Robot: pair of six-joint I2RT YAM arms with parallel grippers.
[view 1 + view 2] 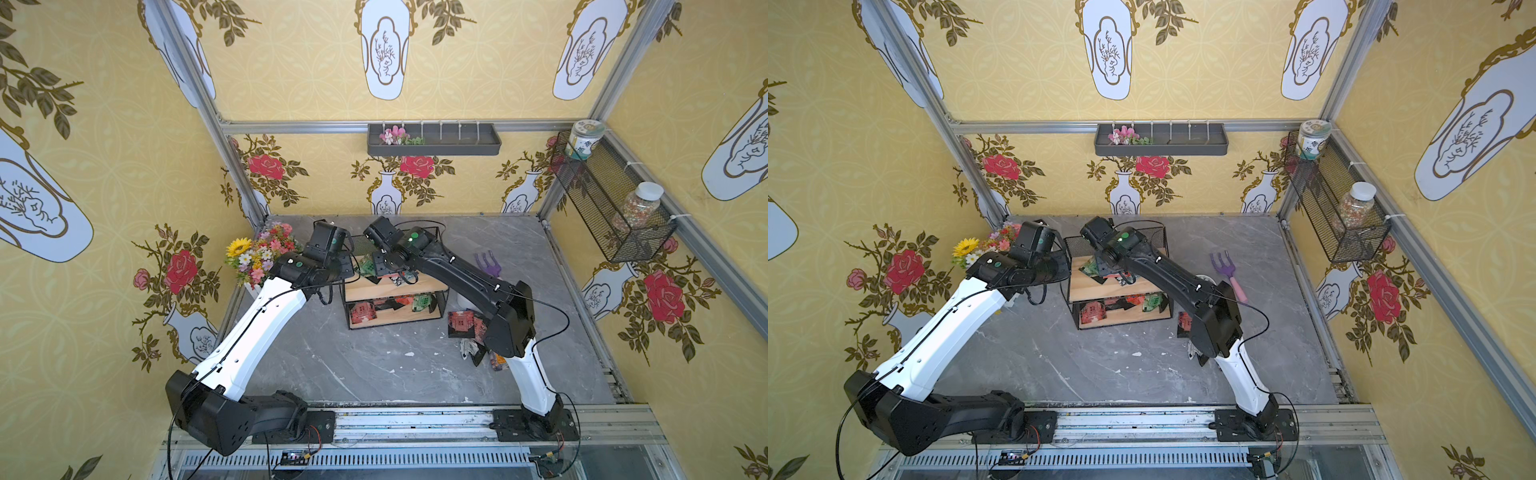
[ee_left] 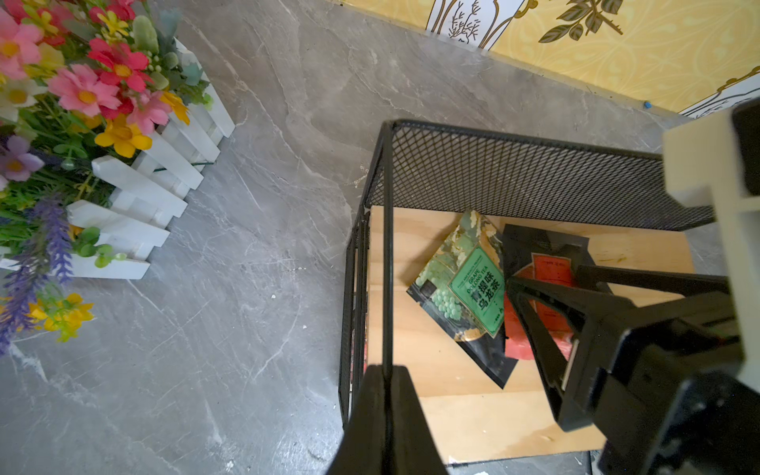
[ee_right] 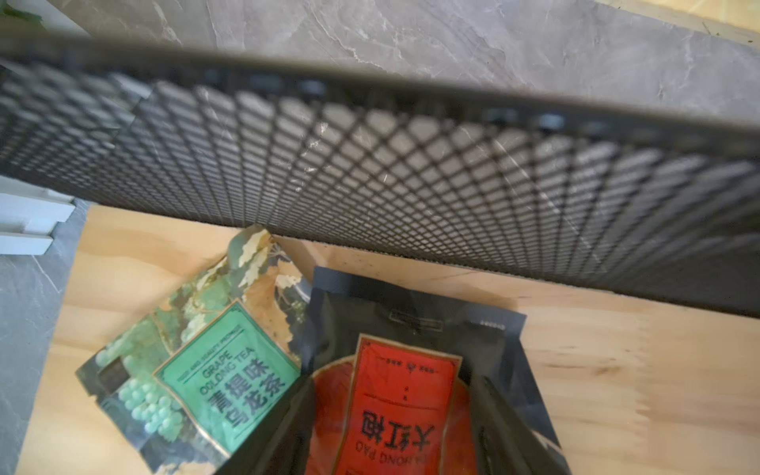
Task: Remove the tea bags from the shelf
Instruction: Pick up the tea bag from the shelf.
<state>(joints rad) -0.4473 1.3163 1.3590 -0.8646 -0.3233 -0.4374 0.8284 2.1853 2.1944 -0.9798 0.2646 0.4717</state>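
Grey marble tabletop (image 1: 353, 365), loud yellow floral wallpaper all round, and the shelf (image 1: 432, 286) is sitting roughly mid-table. Nearest the front, a few tea bags (image 1: 461, 324) are lying loose on the tabletop, just right of the shelf and a bit in front of it. They're partly hiding under the right arm, so I can't count them properly.

On the shelf's lower board another bunch of sachets (image 1: 363, 312) is lying in a jumble, mostly red and green. The left gripper (image 2: 385, 370) is pinching the thin black wire rail on the shelf's left side, jaws squeezed together on it.

Up on the shelf's top board, the right gripper (image 2: 543, 277) is reaching down with its jaws standing apart. One finger is sitting on each side of a red tea bag (image 3: 405, 382) with a black border that's lying flat. It isn't gripping it as far as I can see. A green tea bag (image 2: 464, 288) with a grape oolong label is lying right up against that red one on its left, close to the shelf's mesh back.

Left of the shelf a flower planter (image 1: 259, 257) with a white picket fence is standing, and right of the shelf a purple garden fork (image 1: 1223, 266) is lying. Behind and above the shelf, a dark grey tray (image 1: 432, 145) is hanging on the back wall.
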